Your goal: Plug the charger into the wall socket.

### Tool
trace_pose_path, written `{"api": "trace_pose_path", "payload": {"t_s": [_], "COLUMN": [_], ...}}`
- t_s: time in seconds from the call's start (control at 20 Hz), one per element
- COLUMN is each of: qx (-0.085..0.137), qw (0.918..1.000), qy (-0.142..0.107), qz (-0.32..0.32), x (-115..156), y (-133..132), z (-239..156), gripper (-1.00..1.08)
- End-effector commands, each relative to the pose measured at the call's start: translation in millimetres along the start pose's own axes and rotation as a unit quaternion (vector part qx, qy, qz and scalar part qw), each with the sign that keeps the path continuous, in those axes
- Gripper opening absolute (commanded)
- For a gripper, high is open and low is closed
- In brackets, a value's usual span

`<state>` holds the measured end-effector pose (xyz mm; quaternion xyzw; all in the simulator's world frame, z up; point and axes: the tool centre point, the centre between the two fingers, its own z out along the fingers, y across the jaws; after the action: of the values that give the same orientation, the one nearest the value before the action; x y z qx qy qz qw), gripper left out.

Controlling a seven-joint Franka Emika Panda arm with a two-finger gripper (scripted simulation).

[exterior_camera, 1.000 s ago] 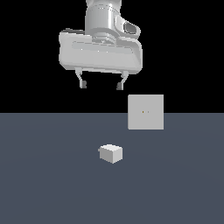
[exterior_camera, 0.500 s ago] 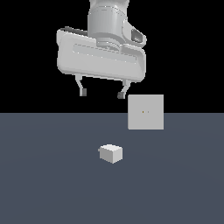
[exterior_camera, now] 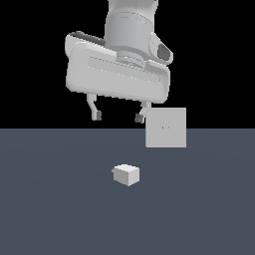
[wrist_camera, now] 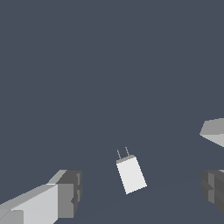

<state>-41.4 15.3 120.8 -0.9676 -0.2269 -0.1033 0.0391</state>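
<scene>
Exterior view
My gripper point(exterior_camera: 118, 117): hangs well above the floor with its fingers spread wide and nothing between them; I hold nothing.
Reason for pose: I judge the wide gap is set so the fingers can straddle the block on the way down; the grasp is not yet begun.
Charger point(exterior_camera: 126, 175): small off-white block lying on the floor, below my gripper and a little toward the exterior view's right of its midline, well apart from the fingers.
Wall socket point(exterior_camera: 166, 127): flat light-grey square panel standing upright, farther back than the charger and toward the exterior view's right; two tiny dots at its centre. Its face looks out over the floor, which I judge is why the plug must go in level.
Floor point(exterior_camera: 55, 209): flat, plain slate-grey.
Room: black above the floor's far edge; no walls or furniture to be seen.

Wrist view
Charger point(wrist_camera: 131, 174): seen from above, lying skewed, with two thin prongs showing at one end.
My fingers point(wrist_camera: 70, 193): one pad at either side of the picture, the charger between them in line of sight, untouched.
Pale wedge point(wrist_camera: 214, 131): at the picture's edge; probably the socket, I cannot tell.
Floor point(wrist_camera: 96, 70): uniform slate-grey throughout.
</scene>
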Motion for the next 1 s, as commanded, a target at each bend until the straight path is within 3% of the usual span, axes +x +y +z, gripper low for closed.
{"api": "trace_pose_path", "payload": {"t_s": [0.0,0.95], "qx": [0.003,0.029], "qw": [0.9998,0.9887], "qy": [0.008,0.066], "qz": [-0.017,-0.132], "x": [-3.9,-26.8], "y": [0.3,4.0], "z": [4.6,39.3], "gripper": [1.00,1.00]}}
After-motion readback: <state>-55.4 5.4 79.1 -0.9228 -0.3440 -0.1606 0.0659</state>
